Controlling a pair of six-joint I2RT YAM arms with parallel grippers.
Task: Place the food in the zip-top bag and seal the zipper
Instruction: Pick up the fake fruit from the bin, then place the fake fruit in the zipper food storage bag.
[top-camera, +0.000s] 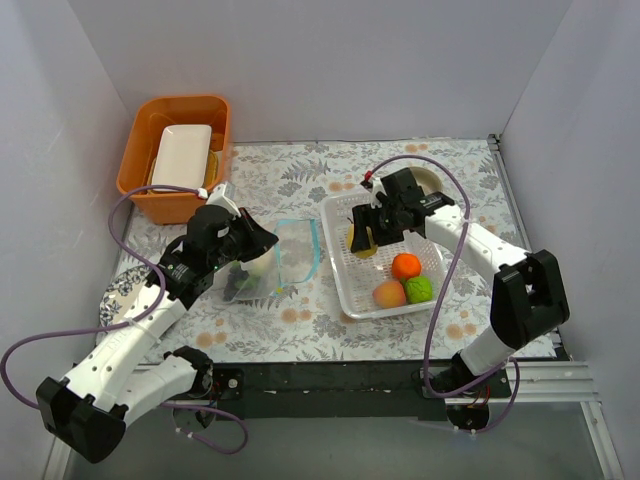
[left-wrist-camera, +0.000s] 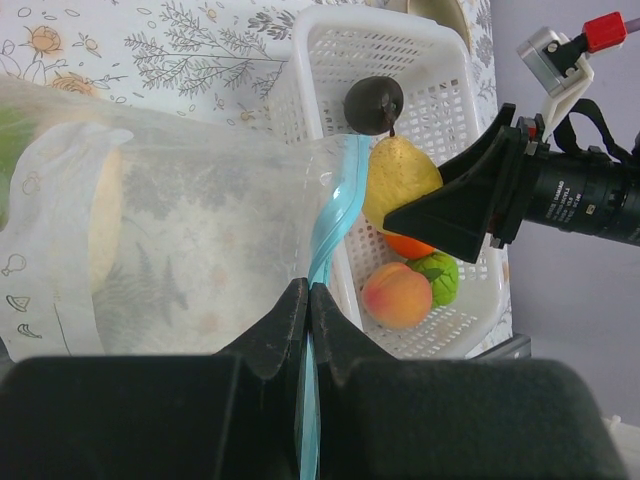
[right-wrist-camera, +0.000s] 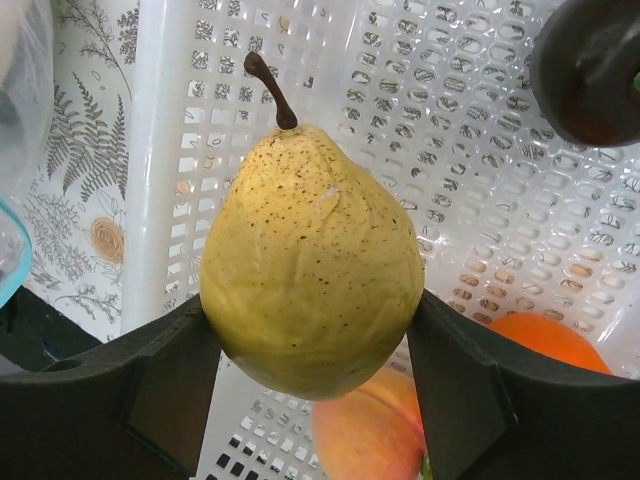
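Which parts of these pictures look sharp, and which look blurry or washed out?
Right wrist view: the yellow pear is crisp down to its speckles, while the dark plum and the peach behind it are soft. Left wrist view: the left tool is a dark blur up close, and the clear bag looks milky. Top view: even light, faint shadows.

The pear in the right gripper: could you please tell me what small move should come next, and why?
Probably lift the pear over the basket wall and carry it toward the bag. The right gripper clamps it above the basket, and the left gripper pinches the zipper, holding the bag's mouth beside the basket.
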